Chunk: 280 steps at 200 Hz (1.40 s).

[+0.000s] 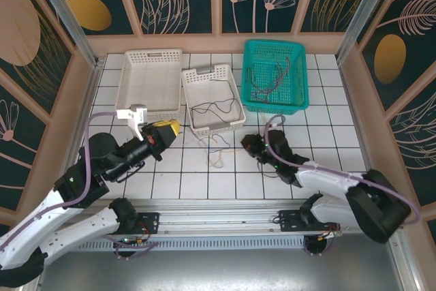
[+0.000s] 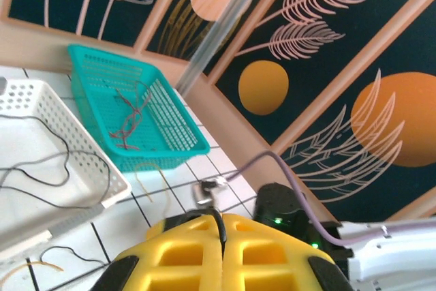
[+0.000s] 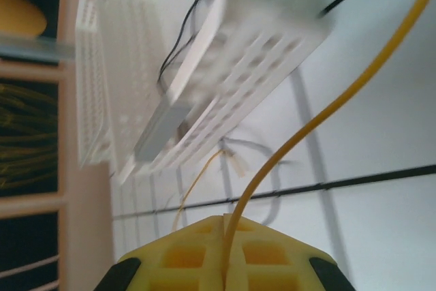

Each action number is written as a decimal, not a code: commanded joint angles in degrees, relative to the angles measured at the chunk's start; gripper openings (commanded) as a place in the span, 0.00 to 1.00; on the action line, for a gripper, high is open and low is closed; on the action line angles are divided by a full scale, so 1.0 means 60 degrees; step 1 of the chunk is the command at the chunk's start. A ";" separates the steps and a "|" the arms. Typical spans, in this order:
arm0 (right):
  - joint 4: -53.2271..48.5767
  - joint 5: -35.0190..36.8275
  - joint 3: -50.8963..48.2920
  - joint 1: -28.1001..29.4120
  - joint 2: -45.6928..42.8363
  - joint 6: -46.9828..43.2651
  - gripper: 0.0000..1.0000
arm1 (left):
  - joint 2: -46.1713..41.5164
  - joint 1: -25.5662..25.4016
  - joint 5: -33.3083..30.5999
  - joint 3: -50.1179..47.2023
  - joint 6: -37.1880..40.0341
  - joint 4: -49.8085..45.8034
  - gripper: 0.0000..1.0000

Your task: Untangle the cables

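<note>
Yellow pads of the left gripper are pressed together. In the left wrist view a thin black strand curls out of the seam between them and appears pinched there. This gripper sits above the white tiled table, just off the near right corner of the left white basket.

Right gripper: pads closed on a yellowish cable, which leaves the seam and runs up and to the right across the tiles. From overhead, this gripper is low over the table, near the front of the teal basket.

Location of the cables, 3 colours noted:
- Red cables lie loosely looped on the floor of the teal basket, at the far right of the 3 baskets.
- Black cables lie in the middle white basket, curving across its floor. In the left wrist view, a separate dark wire lies beyond the near rim of this basket on the tiles.
- Pale yellowish wire lies on the tiles just in front of the middle basket, between the 2 grippers. Whether it crosses the black wire there cannot be told from the overhead view.

The right wrist view is blurred at the basket wall. A 2nd yellowish strand is visible on the tiles below that wall.
</note>
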 commanded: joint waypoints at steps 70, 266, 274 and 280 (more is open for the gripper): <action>-0.3983 -0.0505 -0.0840 -0.3854 -0.2865 -0.2462 0.00 | 0.2569 0.0042 -0.0608 0.4726 0.2887 -0.0408 0.00; -0.4029 -0.0180 -0.1710 -0.4577 -0.2997 -0.3037 0.00 | 0.8163 0.0042 -0.1577 1.3817 0.7415 -0.0005 0.00; -0.3978 -0.0162 -0.1739 -0.4573 -0.2935 -0.3012 0.00 | 0.8135 0.0045 -0.1713 1.3811 0.7572 0.0065 0.00; -0.3969 -0.0138 -0.1740 -0.4579 -0.2870 -0.2993 0.00 | 0.8106 0.0050 -0.1797 1.3812 0.7680 0.0145 0.00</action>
